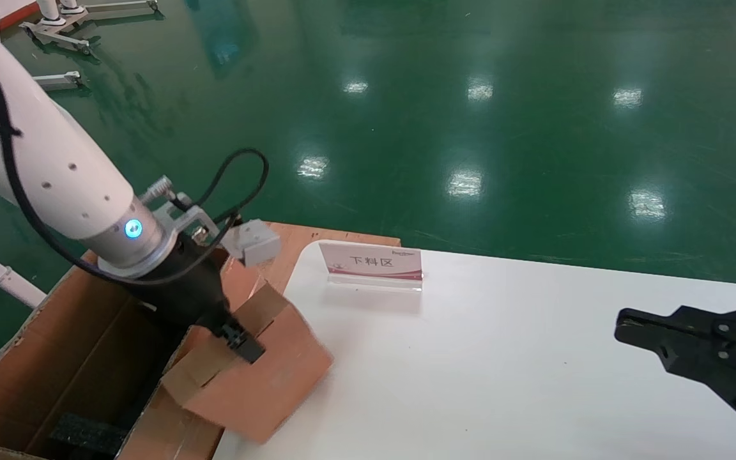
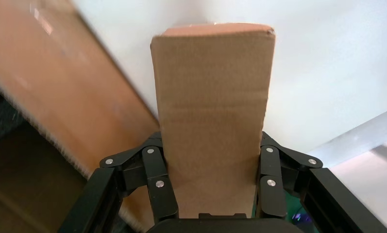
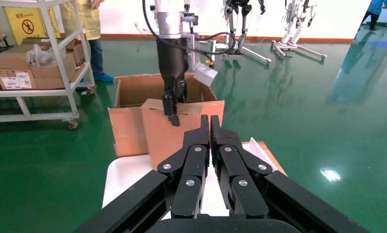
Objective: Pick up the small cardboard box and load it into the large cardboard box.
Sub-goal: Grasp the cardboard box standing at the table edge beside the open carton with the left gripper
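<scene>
The small cardboard box (image 1: 259, 377) hangs tilted over the white table's (image 1: 502, 358) edge, pinched by the left gripper (image 1: 237, 338) just beside the large cardboard box (image 1: 55, 358). The right gripper (image 1: 636, 332), pressed together, hovers over the table, well apart from it.

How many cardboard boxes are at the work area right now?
2. The flat orange-brown small cardboard box is clamped in the left gripper over the white table's edge; the large cardboard box with open flaps stands left of the table.

White surface (image 1: 534, 358) carrying an upright placard (image 1: 371, 263) with red-trimmed label near its far edge; green floor (image 1: 470, 96) beyond and beside the surface.
</scene>
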`<action>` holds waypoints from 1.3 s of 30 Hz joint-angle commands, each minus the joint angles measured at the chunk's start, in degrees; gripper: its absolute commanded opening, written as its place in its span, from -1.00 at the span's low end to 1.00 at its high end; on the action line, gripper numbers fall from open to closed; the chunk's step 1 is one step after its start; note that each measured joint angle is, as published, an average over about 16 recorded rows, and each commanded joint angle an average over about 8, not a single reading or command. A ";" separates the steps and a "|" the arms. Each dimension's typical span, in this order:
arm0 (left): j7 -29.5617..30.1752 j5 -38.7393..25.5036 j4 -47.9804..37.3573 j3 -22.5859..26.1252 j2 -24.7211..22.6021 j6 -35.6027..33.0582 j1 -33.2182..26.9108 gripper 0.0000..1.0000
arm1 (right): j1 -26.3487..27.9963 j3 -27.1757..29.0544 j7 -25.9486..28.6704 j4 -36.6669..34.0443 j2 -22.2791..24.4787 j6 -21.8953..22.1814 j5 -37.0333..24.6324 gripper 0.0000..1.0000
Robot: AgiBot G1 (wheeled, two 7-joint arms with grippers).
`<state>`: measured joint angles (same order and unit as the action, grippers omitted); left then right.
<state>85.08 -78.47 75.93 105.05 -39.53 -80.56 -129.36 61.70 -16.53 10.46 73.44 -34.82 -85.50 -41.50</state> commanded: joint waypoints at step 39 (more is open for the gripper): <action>-10.26 0.23 -15.73 14.08 -1.08 -11.39 -35.80 -1.00 | 0.04 -0.15 -0.08 -0.02 0.05 0.04 0.09 1.00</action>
<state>74.74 -78.04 59.97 118.68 -40.50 -91.98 -164.77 61.75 -16.68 10.39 73.42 -34.77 -85.45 -41.41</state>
